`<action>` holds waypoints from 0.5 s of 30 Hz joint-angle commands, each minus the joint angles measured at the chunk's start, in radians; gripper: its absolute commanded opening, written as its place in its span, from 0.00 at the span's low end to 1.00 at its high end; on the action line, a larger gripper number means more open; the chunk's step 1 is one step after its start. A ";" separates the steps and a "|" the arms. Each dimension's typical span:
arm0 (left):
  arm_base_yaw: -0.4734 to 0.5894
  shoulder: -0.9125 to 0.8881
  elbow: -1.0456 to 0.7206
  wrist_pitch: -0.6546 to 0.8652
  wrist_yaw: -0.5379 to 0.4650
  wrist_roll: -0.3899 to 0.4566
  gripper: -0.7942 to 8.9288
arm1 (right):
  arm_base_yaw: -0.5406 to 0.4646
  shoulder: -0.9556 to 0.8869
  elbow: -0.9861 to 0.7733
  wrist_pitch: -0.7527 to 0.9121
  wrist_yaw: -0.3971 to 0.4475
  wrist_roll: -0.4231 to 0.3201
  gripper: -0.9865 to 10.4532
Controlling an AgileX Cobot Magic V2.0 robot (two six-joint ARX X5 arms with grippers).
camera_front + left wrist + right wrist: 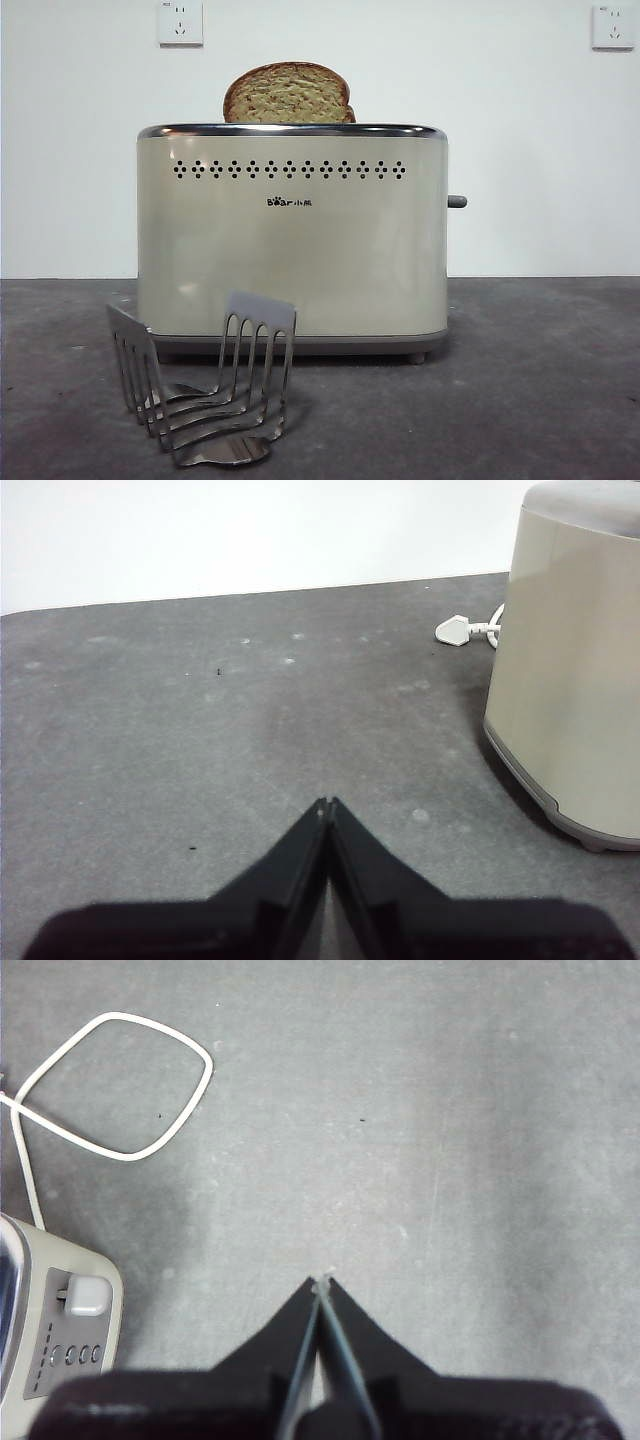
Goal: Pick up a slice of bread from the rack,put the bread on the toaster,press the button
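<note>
The slice of bread stands upright in the top slot of the cream toaster, its rounded top showing above the chrome rim. The silver rack stands empty on the table in front of the toaster, toward the left. The toaster's lever sticks out of its right end; it also shows in the right wrist view with a row of small buttons. My left gripper is shut and empty over bare table beside the toaster. My right gripper is shut and empty, apart from the toaster's end.
The toaster's white cord lies in a loop on the grey table, and its white plug lies by the toaster. Two wall sockets sit on the white wall behind. Neither arm shows in the front view.
</note>
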State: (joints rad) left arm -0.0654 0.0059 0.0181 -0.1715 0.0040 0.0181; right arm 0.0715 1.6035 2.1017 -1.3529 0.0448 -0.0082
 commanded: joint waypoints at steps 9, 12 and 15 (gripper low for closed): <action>0.021 -0.002 -0.011 0.006 0.003 -0.011 0.08 | 0.000 0.004 -0.001 -0.009 0.001 -0.004 0.09; 0.041 -0.002 -0.011 0.006 0.003 -0.011 0.08 | 0.000 0.004 -0.001 -0.009 0.001 -0.004 0.09; 0.055 -0.002 -0.011 0.006 0.003 -0.011 0.08 | 0.000 0.006 -0.002 -0.009 -0.003 -0.004 0.09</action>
State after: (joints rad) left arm -0.0147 0.0059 0.0181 -0.1715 0.0044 0.0143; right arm 0.0711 1.6035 2.1017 -1.3529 0.0444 -0.0082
